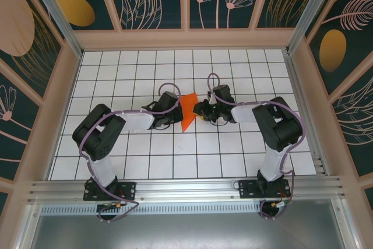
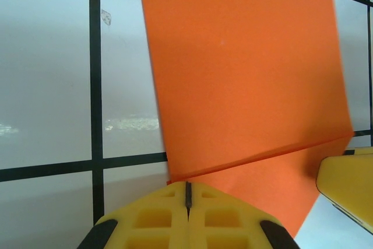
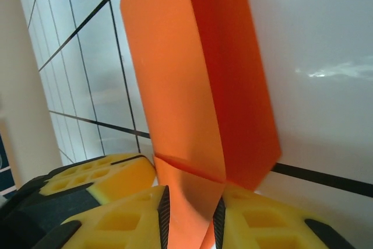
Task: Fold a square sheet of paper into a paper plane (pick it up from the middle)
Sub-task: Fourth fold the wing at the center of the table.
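The square sheet of paper [image 1: 187,112] is bright orange and folded into a narrow shape that tapers toward the near end. It stands between my two grippers at the middle of the grid floor. My left gripper [image 1: 178,109] is shut, its yellow jaws [image 2: 187,188] pinched on the corner of the paper [image 2: 245,74] where a folded flap ends. My right gripper [image 1: 199,109] faces it from the right. Its dark pads [image 3: 189,217] sit on either side of a bulged fold of the paper [image 3: 192,74], still closing on it.
The white grid floor [image 1: 145,68] lies all around the paper. Patterned walls [image 1: 35,56] and aluminium posts box it in, with a metal rail [image 1: 186,188] at the near edge. The left gripper's yellow finger [image 3: 99,176] sits close beside the right jaws.
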You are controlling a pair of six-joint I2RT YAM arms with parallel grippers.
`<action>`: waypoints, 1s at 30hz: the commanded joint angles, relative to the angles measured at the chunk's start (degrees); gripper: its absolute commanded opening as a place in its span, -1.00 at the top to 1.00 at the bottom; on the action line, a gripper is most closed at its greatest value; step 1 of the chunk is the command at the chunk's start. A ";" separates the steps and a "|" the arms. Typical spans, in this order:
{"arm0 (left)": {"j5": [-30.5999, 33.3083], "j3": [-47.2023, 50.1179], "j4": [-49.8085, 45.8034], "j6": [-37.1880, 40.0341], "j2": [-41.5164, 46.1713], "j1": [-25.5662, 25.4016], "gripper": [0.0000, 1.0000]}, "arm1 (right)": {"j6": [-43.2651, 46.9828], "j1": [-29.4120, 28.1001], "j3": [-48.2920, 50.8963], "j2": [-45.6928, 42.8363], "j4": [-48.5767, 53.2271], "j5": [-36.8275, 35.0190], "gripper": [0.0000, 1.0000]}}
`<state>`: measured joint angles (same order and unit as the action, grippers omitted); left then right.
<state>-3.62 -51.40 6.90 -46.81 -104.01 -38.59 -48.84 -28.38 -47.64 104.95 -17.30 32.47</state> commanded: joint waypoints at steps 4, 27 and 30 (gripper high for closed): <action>1.57 -0.54 -1.70 1.20 1.35 -0.08 0.89 | -0.62 0.34 0.56 1.34 -7.82 3.79 0.53; 5.15 2.39 -0.76 12.18 18.04 -0.06 -0.28 | -10.78 -4.35 0.48 -13.30 2.53 -17.22 0.99; 2.22 4.23 2.32 14.34 18.40 -0.08 -0.39 | -16.23 -5.96 0.53 -12.60 3.59 -21.53 1.00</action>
<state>1.54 -49.17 5.50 -35.77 -86.61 -38.59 -57.91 -32.88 -47.51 92.40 -15.84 17.45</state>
